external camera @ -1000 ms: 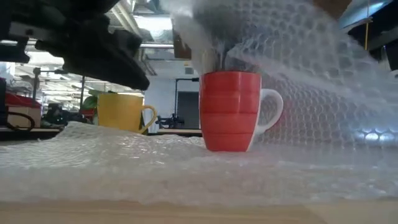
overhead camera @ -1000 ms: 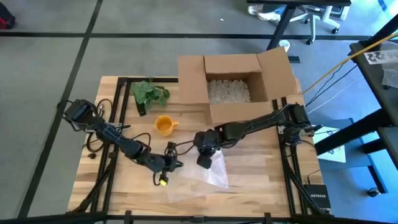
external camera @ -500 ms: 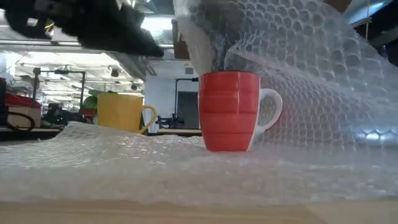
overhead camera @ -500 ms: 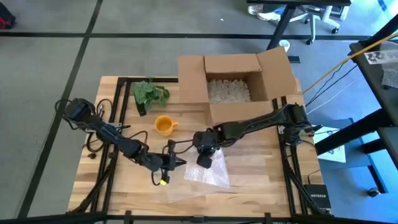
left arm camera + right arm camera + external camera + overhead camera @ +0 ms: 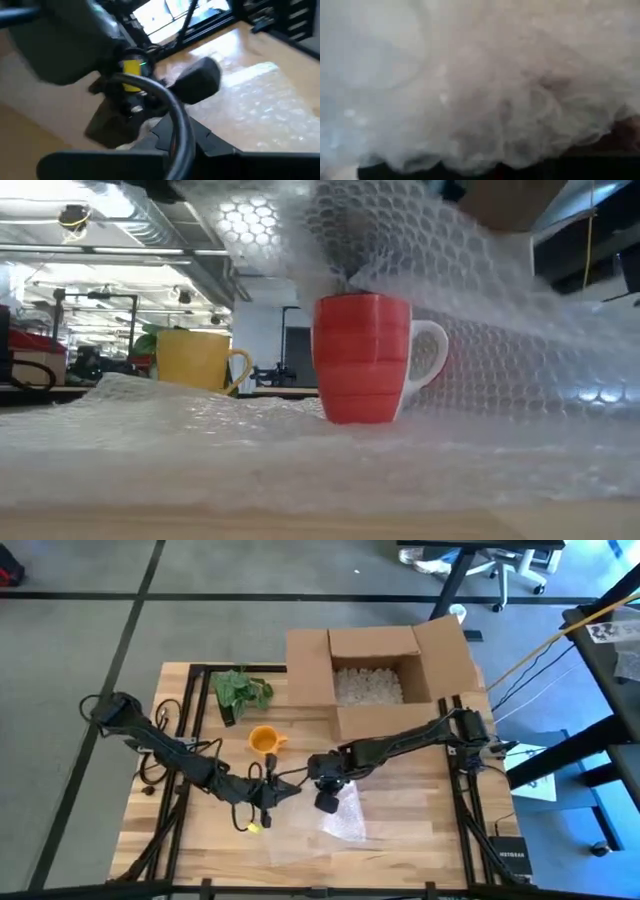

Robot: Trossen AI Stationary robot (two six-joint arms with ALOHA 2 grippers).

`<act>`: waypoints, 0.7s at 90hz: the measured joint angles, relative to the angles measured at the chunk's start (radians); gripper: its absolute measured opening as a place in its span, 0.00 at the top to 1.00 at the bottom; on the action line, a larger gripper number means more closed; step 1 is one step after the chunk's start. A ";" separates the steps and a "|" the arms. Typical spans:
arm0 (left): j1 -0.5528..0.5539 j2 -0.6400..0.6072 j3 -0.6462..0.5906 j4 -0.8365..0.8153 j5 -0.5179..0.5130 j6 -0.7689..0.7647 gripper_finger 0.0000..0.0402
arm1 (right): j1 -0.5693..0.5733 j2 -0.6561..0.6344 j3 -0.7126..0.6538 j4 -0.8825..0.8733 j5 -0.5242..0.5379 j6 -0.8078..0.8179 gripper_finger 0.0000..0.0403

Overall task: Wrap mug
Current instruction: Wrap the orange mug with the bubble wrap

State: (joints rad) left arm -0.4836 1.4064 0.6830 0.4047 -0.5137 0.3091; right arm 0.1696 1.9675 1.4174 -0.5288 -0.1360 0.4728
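Observation:
A red mug (image 5: 363, 358) stands upright on a sheet of bubble wrap (image 5: 300, 450) near the table's middle. A raised part of the wrap (image 5: 450, 300) arches over the mug's top. From above, wrap (image 5: 345, 825) and my right gripper (image 5: 326, 790) hide the mug. My right gripper is shut on the wrap above the mug. My left gripper (image 5: 282, 788) hangs just left of it, above the wrap's left edge. A yellow mug (image 5: 263, 740) stands on the bare wood farther back. My right gripper holds a raised part of the bubble wrap (image 5: 485, 100) from above. The wrap itself fills its wrist view and hides the place of contact. The held part stands over the red mug's rim (image 5: 345, 275) and slopes down to the table's right, the rest lying flat.
An open cardboard box (image 5: 375, 680) with white packing fill stands at the far side. A green leafy thing (image 5: 240, 692) lies at the far left. Cables run along the left arm (image 5: 170, 750). Bare wood shows at the near left.
My left gripper has moved up and toward the table's right and far side, closing on my right gripper and rising out of the low view. The raised bubble wrap has been drawn farther left over the red mug, which still stands on the sheet.

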 joint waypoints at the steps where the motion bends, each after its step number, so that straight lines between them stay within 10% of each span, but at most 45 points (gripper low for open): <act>1: 0.004 0.005 0.000 0.000 0.007 -0.005 1.00 | 0.000 0.000 0.000 0.000 0.000 0.000 1.00; 63: 0.139 0.227 0.000 0.169 0.167 -0.022 1.00 | 0.000 0.000 0.003 0.000 -0.004 -0.007 1.00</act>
State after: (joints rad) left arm -0.3447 1.6334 0.6830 0.5734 -0.3463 0.2868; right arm 0.1696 1.9677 1.4207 -0.5292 -0.1398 0.4657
